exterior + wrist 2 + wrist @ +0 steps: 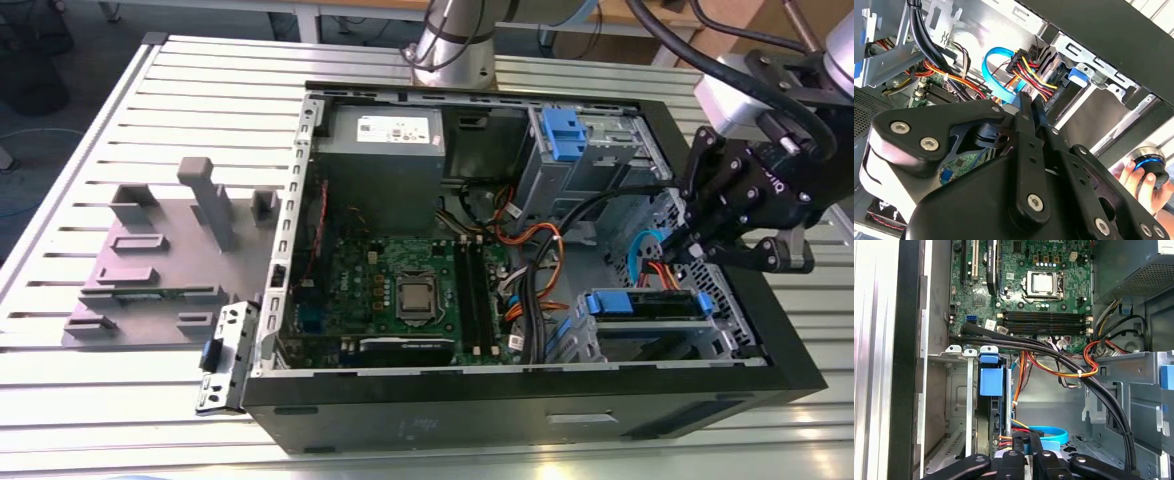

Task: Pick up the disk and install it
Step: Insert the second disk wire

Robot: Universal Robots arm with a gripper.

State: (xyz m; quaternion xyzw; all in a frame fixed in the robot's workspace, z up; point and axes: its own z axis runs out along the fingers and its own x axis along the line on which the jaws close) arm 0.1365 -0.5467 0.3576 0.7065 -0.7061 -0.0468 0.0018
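Observation:
The disk [647,303] stands on edge in the lower drive bay at the front corner of the open computer case [534,400], on the exterior view's right. Its blue plastic rail [990,380] and dark edge show in the first wrist view. Red, yellow and blue cables [1029,432] run to its end. My gripper [686,256] hangs just above that bay, over the cable end of the disk. Its two black fingers [1013,460] lie close together, shut, with something thin between them. In the second wrist view the gripper [1032,102] points at the cable plug beside the blue rail [1077,75].
Inside the case lie a green circuit board [400,290], a grey power supply box [384,135] and an upper bay with a blue tab [561,135]. A thick black cable bundle [1094,385] crosses near the bay. A grey fixture [160,260] sits left. A hand [1141,177] holds a round knob.

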